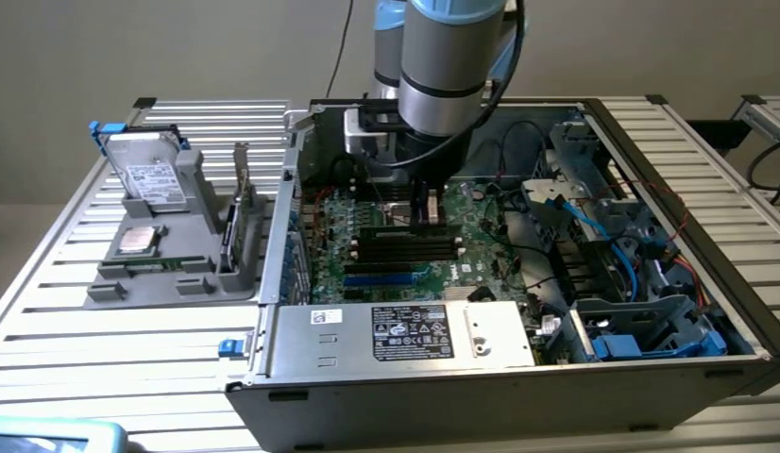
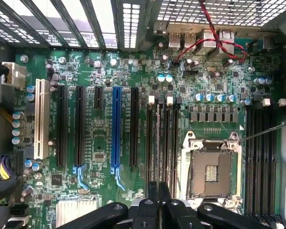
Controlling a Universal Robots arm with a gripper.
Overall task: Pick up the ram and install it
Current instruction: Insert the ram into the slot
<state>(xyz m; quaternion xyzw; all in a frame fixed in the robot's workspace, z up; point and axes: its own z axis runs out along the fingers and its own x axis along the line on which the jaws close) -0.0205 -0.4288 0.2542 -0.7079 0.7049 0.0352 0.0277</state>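
A slatted aluminium table (image 1: 62, 311) took up most of the room in front of me, and on it lay an open computer case (image 1: 491, 396) with its side off. The robot arm (image 1: 447, 57) reached straight down into the case from above. Along the near wall of the case sat a silver metal box (image 1: 403, 335) with a label, and behind it the green motherboard (image 1: 472, 222) lay flat.

On the exterior view's left, outside the case, a grey holder (image 1: 113, 288) stood on the table. It carried a hard drive (image 1: 151, 170) propped at the back, a flat card (image 1: 243, 212) standing on edge beside the case wall, and a square silver processor chip (image 1: 138, 239) lying flat. A thin green strip along the holder's near part looked to be another ram (image 1: 157, 263) stick, though I could not be sure of it. It was well apart from the arm.

The gripper (image 1: 426, 222) hung above the middle of the board. In the wrist view its fingers (image 2: 153, 195) were pressed together, and I saw the ram stick between them. They hovered over the row of black memory slots (image 2: 162, 143), just beside the open processor socket (image 2: 212, 171), with a blue slot (image 2: 116, 129) further off.
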